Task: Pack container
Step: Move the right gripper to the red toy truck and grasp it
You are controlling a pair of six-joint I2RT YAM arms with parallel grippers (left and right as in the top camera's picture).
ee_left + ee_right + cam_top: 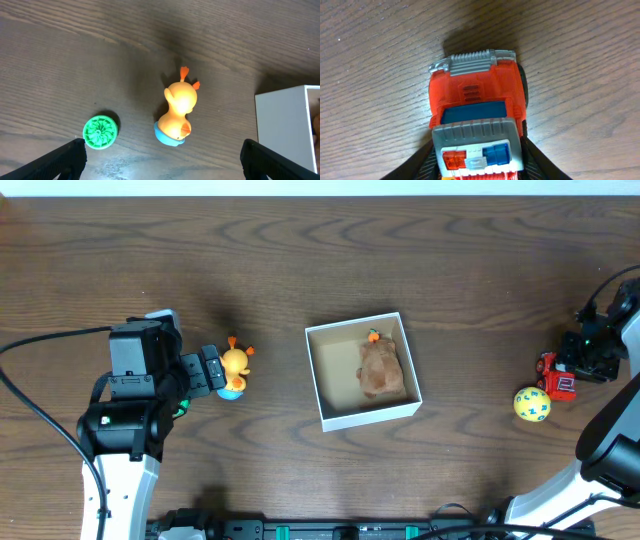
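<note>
The container [326, 415] is a square white-walled box with a tan inside at the table's middle; its corner shows in the left wrist view [285, 125]. A brown plush toy [381, 370] lies in it. An orange duck toy on a blue base [234, 370] stands left of the box, also in the left wrist view [177, 112]. My left gripper [213, 371] is open, its fingers wide apart [161, 152], high above the table. My right gripper [572, 366] is shut on a red toy truck [556, 377] at the far right, fingers against its sides [479, 150].
A yellow ball [531, 404] lies just in front of the truck. A green ridged disc [100, 132] lies on the table, left of the duck. Cables run along the left and right table edges.
</note>
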